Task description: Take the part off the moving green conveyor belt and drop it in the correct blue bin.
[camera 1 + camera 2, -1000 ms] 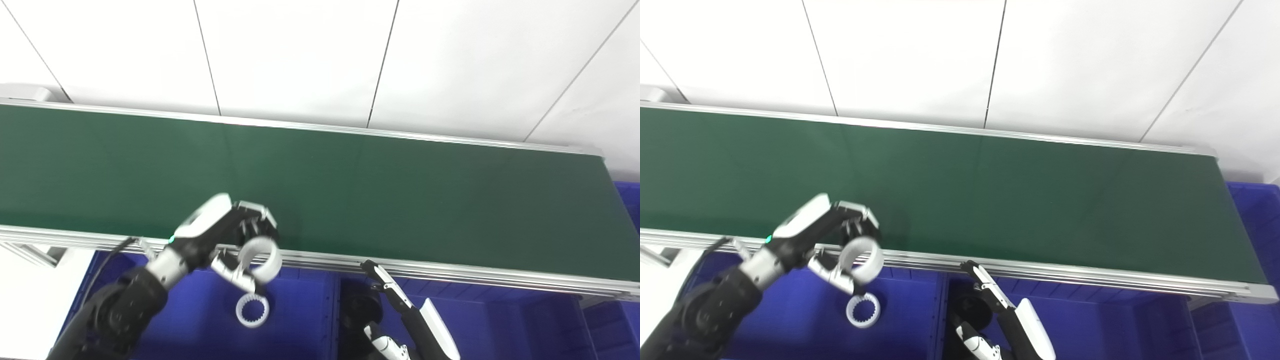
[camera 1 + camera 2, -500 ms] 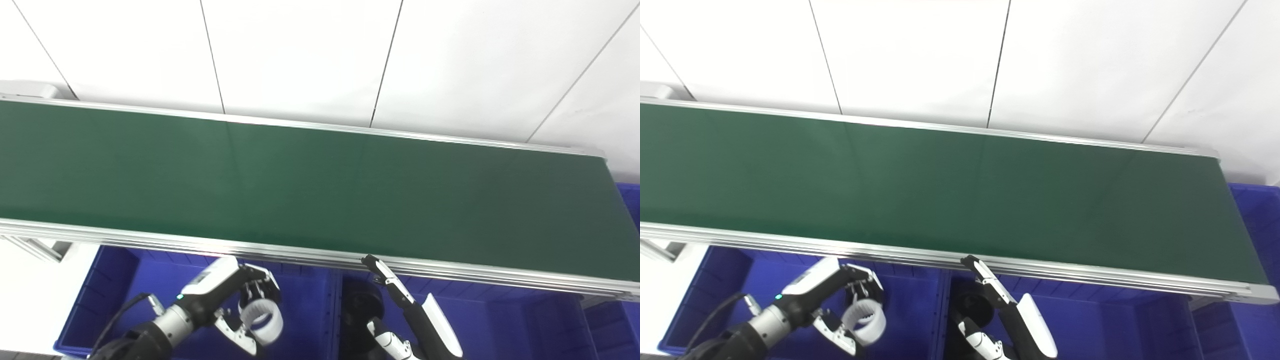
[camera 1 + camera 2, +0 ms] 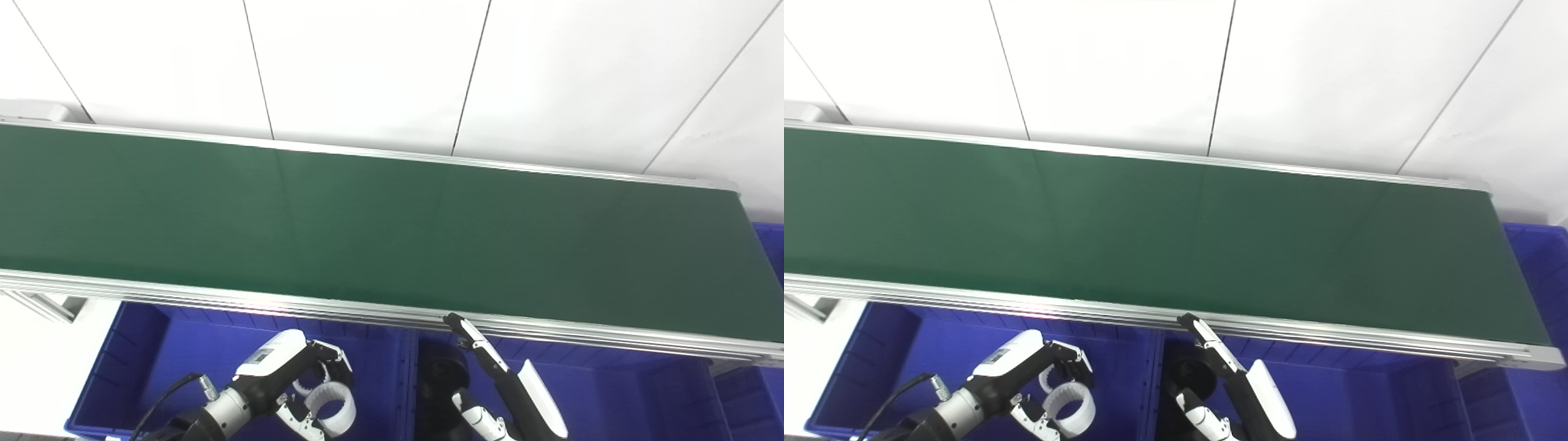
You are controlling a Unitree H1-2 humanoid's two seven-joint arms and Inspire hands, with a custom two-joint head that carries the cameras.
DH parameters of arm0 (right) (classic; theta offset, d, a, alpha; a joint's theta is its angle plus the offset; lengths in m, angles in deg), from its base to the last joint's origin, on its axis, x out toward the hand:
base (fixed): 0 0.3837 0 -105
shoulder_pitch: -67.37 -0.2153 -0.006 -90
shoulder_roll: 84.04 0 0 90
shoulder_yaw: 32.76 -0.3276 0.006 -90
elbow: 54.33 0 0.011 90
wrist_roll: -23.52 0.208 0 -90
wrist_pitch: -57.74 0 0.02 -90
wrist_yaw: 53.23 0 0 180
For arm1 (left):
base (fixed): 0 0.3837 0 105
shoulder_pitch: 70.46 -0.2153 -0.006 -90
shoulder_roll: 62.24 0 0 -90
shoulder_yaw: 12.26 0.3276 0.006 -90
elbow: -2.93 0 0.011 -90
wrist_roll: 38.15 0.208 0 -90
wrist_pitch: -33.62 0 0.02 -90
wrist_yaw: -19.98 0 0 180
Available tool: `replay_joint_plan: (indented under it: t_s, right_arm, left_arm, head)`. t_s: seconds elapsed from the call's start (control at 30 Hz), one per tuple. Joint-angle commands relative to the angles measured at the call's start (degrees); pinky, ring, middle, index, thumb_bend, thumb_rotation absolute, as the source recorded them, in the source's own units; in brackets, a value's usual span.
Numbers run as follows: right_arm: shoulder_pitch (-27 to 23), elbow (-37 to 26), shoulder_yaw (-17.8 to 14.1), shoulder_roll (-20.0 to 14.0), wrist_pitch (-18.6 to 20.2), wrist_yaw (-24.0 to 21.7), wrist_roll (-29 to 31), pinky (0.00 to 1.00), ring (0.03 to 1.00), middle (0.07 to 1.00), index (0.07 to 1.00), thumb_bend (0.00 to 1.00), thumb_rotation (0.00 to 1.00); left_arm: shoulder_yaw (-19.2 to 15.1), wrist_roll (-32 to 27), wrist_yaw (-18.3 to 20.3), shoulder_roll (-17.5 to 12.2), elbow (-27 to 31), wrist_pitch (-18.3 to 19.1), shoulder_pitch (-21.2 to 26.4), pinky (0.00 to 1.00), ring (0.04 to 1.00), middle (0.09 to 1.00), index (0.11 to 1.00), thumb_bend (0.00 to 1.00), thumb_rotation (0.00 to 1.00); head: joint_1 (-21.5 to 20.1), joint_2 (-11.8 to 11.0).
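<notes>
White wall panels back the long green conveyor belt [image 3: 392, 233]. Since a second ago the left hand [image 3: 288, 380] has dropped from the belt edge into the left blue plastic bin [image 3: 135, 361], clamped on the white plastic ring [image 3: 334, 407], bore facing the camera. Another toothed white ring [image 3: 1048, 381] peeks behind the fingers. The right hand [image 3: 490, 373] hovers, fingers apart, by a black wheel-like part [image 3: 444, 373].

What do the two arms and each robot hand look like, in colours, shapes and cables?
The left robot hand has a white back plate with a small dark marking, black-and-white fingers with black tips, a silver metal wrist and a black forearm. A thin black cable loops beside that wrist. The right robot hand is slimmer in view: a white elongated shell and black-and-white segmented fingers.
</notes>
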Motion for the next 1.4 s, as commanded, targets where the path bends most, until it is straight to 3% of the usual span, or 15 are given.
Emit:
replay_joint_plan:
  t_s: [0.0,0.13,0.33,0.53,0.77,0.87,0.97,1.07,1.27,1.3,1.37]
  right_arm:
    - [0.06,-2.25,-0.34,0.25,-1.09,0.08,0.61,0.87,0.938,0.961,0.942,0.4,0.92]
    - [0.12,-2.45,-0.51,0.27,-0.85,-0.1,0.45,0.87,0.936,0.962,0.942,0.4,0.93]
    - [0.05,-2.47,-0.64,0.39,-0.89,-0.27,0.56,0.86,0.932,0.958,0.939,0.4,0.92]
    - [0.2,-2.67,-0.66,0.31,-0.78,-0.46,0.58,0.86,0.93,0.955,0.936,0.39,0.91]
    - [0.38,-2.52,-0.63,0.19,-1.1,-0.67,0.88,0.83,0.911,0.951,0.93,0.4,0.92]
    - [0.34,-2.58,-0.61,0.25,-0.93,-0.95,0.96,0.83,0.909,0.949,0.929,0.4,0.92]
    - [0.33,-2.51,-0.53,0.43,-0.74,-1.27,1.11,0.85,0.915,0.949,0.931,0.4,0.92]
    - [0.31,-2.5,-0.48,0.55,-0.42,-1.49,1.06,0.85,0.92,0.951,0.934,0.4,0.91]
    - [0.11,-2.84,-0.31,1.36,0.45,-1.58,0.22,0.85,0.92,0.958,0.939,0.4,0.91]
    - [0.08,-3.26,-0.12,1.86,1.27,-1.7,-0.22,0.85,0.92,0.958,0.939,0.4,0.91]
    - [-0.1,-4.15,0.37,2.9,2.99,-1.94,-0.97,0.85,0.917,0.956,0.938,0.41,0.91]
  left_arm:
    - [-0.45,-0.7,-1.36,-0.48,1.7,-1.7,-0.29,0.62,0.678,0.706,0.703,0.65,0.12]
    - [-0.72,-0.08,-1.57,-0.6,2.23,-1.46,-0.48,0.66,0.721,0.768,0.801,0.67,0.19]
    - [-1.15,-0.4,-1.86,-0.55,2.61,-1.8,-0.35,0.67,0.738,0.795,0.819,0.66,0.24]
    - [-1.73,-2.62,-1.88,-0.4,1.79,-3.14,-0.07,0.69,0.764,0.804,0.805,0.62,0.34]
    - [-3.18,-17.4,-2.45,1.01,-1.7,-11.91,-0.71,0.69,0.747,0.777,0.751,0.57,0.46]
    - [-2.67,-21.4,-2.13,0.84,-2.15,-12.39,-0.85,0.71,0.771,0.798,0.767,0.57,0.52]
    - [-2.24,-28.09,0.88,0.97,-2.06,-12.4,-1.12,0.78,0.839,0.866,0.84,0.57,0.57]
    - [-2.08,-31.26,3.58,1.01,-1.41,-12.41,-1.27,0.83,0.886,0.916,0.895,0.55,0.61]
    - [-2.39,-35.87,8.89,1.42,0.24,-12.38,-1.77,0.9,0.948,0.972,0.947,0.55,0.7]
    - [-2.7,-37.19,10.05,1.48,0.09,-12.37,-1.72,0.9,0.949,0.972,0.948,0.55,0.7]
    - [-3.55,-39.13,12.09,1.46,-0.33,-12.37,-1.4,0.91,0.955,0.978,0.955,0.54,0.71]
  head:
    - [0.15,0.09]
    - [0.12,0.1]
    - [0.07,0.17]
    - [-0.08,0.49]
    - [-0.36,1.23]
    - [-0.85,1.7]
    - [-1.79,1.92]
    - [-2.73,2.23]
    - [-8.16,3.21]
    - [-12.72,4.05]
    - [-16.66,5.31]
